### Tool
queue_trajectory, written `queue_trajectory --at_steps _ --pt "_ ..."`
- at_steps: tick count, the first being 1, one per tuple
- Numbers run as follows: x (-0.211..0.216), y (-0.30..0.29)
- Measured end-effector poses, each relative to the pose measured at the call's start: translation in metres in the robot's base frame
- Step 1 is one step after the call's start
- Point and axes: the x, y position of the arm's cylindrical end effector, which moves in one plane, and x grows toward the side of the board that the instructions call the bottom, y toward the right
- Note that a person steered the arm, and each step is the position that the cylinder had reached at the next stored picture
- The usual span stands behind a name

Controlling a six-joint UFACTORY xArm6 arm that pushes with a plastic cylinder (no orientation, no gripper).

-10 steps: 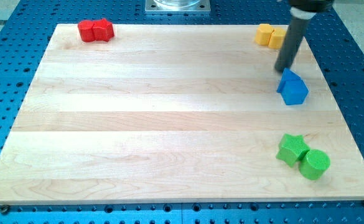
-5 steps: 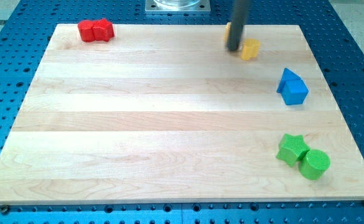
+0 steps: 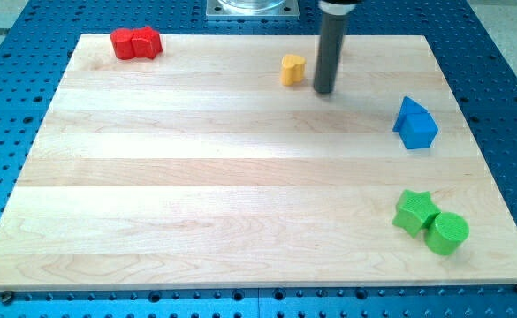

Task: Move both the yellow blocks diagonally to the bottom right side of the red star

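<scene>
One yellow block (image 3: 292, 68) lies near the top edge of the wooden board (image 3: 196, 177), a little right of the middle. No second yellow block shows; it may be hidden behind the rod. My tip (image 3: 324, 91) rests on the board just right of and slightly below this yellow block, with a small gap between them. Two red blocks (image 3: 136, 42) touch each other at the board's top left corner; I cannot tell which of them is the star.
Two blue blocks (image 3: 414, 124) sit pressed together near the right edge. A green star (image 3: 414, 212) and a green cylinder (image 3: 446, 233) touch each other at the bottom right. A metal mount (image 3: 252, 8) stands beyond the board's top edge.
My tip swept left from the top right corner, pushing the yellow blocks along the top edge. Two yellow blocks showed earlier; only one shows now, further left.
</scene>
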Motion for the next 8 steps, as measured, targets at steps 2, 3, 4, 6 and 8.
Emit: queue_trajectory --at_steps 2,3,4,6,8 --pt "-0.033 -0.042" --pt "0.012 -0.118" --pt "0.004 -0.083" --pt "-0.001 0.048" --pt "-0.105 0.086"
